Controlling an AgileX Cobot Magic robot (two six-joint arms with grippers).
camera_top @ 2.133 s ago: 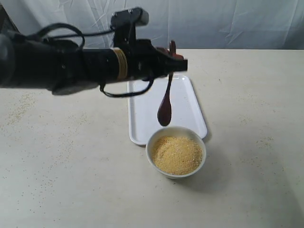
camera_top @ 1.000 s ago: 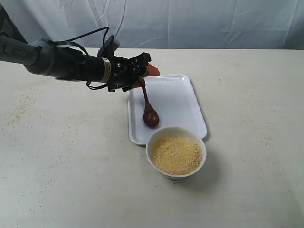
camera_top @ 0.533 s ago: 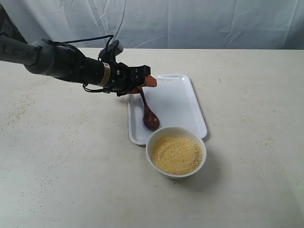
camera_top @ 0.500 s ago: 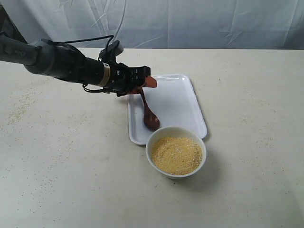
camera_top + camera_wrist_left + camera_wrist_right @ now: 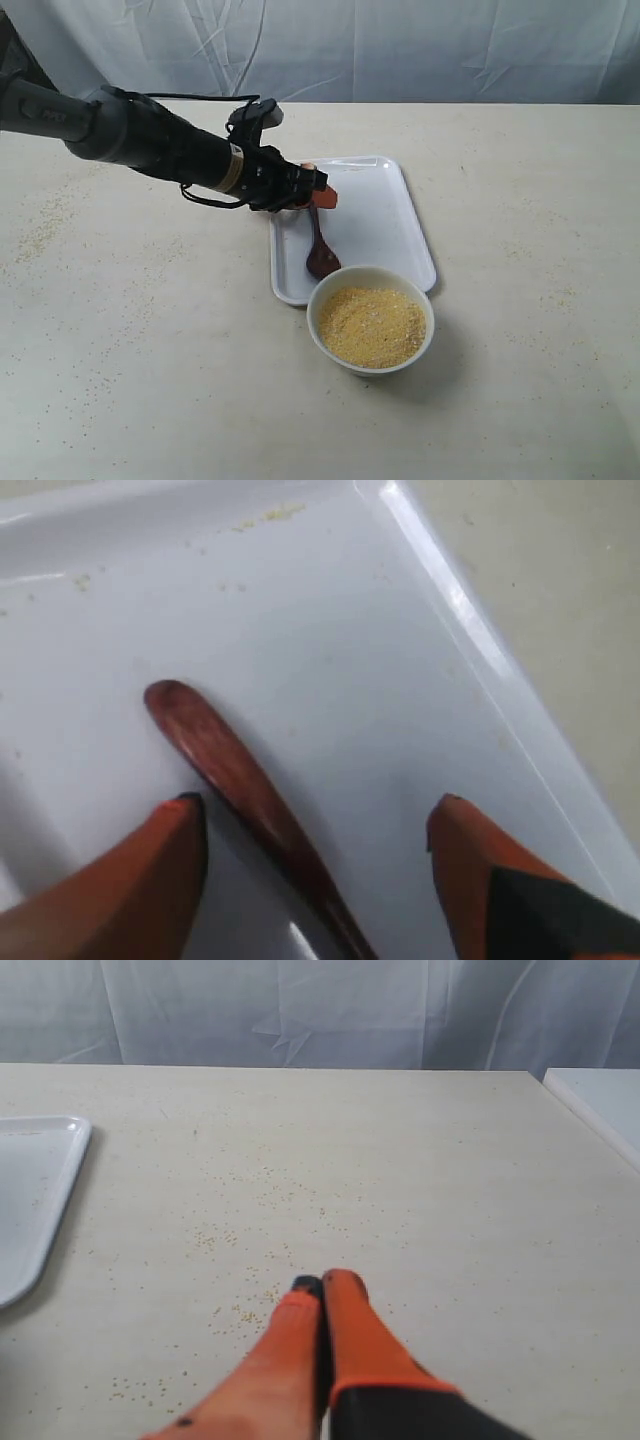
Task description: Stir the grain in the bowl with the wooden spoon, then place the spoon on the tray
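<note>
The worktop [image 5: 150, 350] carries a white tray [image 5: 385, 215], with a bowl [image 5: 371, 271] of grain [image 5: 372, 326] just beside it. The spoon [image 5: 320, 250] lies on the tray, scoop toward the bowl. The left hand [image 5: 315, 190] is spread wide over its handle; the right hand [image 5: 325, 1285] is pinched together, empty

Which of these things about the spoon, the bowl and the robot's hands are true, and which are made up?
1. The spoon lies on the tray. True.
2. The left gripper is squeezing the spoon. False: its fingers stand apart, with the handle lying between them.
3. The bowl is empty. False: it holds yellow grain.
4. The right gripper is shut and holds nothing. True.
</note>
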